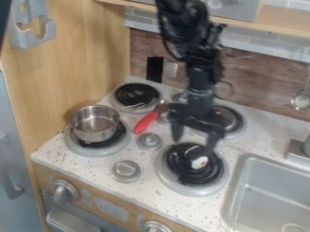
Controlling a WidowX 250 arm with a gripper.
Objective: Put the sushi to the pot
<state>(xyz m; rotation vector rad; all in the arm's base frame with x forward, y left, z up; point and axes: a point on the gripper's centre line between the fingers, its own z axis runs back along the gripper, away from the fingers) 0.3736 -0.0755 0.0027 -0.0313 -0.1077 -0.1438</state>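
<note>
While the gripper is positioned above the burner beside the sink, its fingers are spread apart. The sushi is set on that burner's black coil, just below the fingertips. The pot is seated on another burner, well apart from the sushi, and a red-handled utensil is laid near it, between the burners.

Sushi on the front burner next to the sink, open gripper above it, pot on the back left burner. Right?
Not the pot's burner: the camera view shows the pot on the front left burner. Sushi on the front burner next to the sink and open gripper above it stand.
</note>
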